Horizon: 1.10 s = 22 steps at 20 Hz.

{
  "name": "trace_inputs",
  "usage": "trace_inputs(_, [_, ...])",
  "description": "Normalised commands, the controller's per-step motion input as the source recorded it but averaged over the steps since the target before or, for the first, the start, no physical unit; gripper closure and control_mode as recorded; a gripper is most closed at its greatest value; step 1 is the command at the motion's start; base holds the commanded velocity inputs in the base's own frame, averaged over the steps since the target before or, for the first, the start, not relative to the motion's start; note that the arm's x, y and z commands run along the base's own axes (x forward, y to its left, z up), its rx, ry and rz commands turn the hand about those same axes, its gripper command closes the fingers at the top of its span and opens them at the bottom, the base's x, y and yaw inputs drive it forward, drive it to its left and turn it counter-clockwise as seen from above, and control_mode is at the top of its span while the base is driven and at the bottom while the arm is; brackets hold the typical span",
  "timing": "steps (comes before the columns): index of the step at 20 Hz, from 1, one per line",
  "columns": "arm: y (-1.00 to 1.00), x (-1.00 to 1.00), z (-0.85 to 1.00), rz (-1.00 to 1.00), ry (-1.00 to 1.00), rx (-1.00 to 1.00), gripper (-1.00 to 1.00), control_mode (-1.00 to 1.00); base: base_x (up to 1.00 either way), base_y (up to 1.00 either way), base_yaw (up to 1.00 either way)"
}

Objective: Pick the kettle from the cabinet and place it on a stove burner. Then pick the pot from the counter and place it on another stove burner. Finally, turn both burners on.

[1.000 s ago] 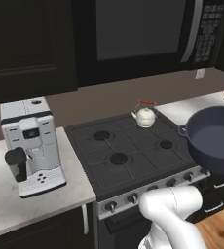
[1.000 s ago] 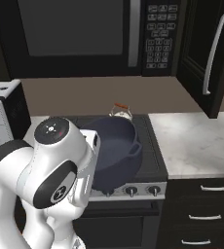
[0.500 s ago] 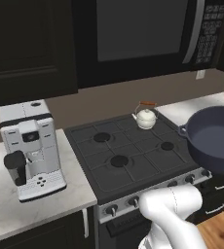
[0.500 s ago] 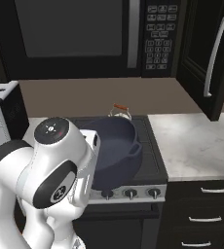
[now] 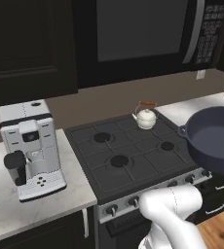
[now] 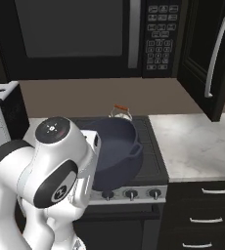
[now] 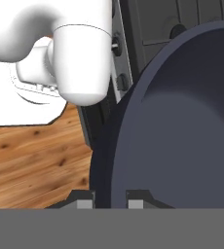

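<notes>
**Pot held at the stove's near right, barely moved in the last second**

Nearest you, the gripper (image 7: 110,202) has its jaws closed on the rim of the pot (image 7: 182,121); the dark wall runs up between the two fingertips. Against the pictures from a second ago, almost nothing has changed. The pot (image 5: 216,141) hangs at the near right of the stove, in very nearly the same spot, and the views have hardly shifted. You can read that as a slow final approach: the pot seems carried, not yet set down, and no burner looks lit.

Behind it, on the far right burner, the kettle (image 5: 146,118) stands upright, so the first placing looks done.

Counts, near to far:
- one gripper
- one pot
- three knobs (image 6: 130,194) on the stove front in the right base view
- three bare burners (image 5: 119,160) in the left base view, with the kettle over another spot
- one kettle
- one coffee machine (image 5: 31,146) on the left counter
- one microwave (image 5: 148,34) above the stove
- one cabinet (image 6: 207,53) at the far right, above the counter (image 6: 197,141)
</notes>
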Motion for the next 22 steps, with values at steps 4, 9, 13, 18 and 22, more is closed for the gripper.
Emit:
trace_inputs(4, [0.0, 0.05, 0.0, 0.0, 0.0, 0.0, 1.0, -1.0, 0.0, 0.0, 0.0])
trace_inputs(9, [0.0, 0.24, 0.0, 0.0, 0.0, 0.0, 1.0, -1.0, 0.0, 0.0, 0.0])
trace_inputs(13, [0.0, 0.44, 0.0, 0.0, 0.02, 0.0, 1.0, -1.0, 0.0, 0.0, 0.0])
trace_inputs(18, [0.0, 0.42, -0.01, 0.0, 0.01, 0.0, 1.0, -1.0, 0.0, 0.0, 0.0])
trace_inputs(22, [0.0, 0.43, -0.04, 0.0, 0.02, 0.0, 1.0, -1.0, 0.0, 0.0, 0.0])
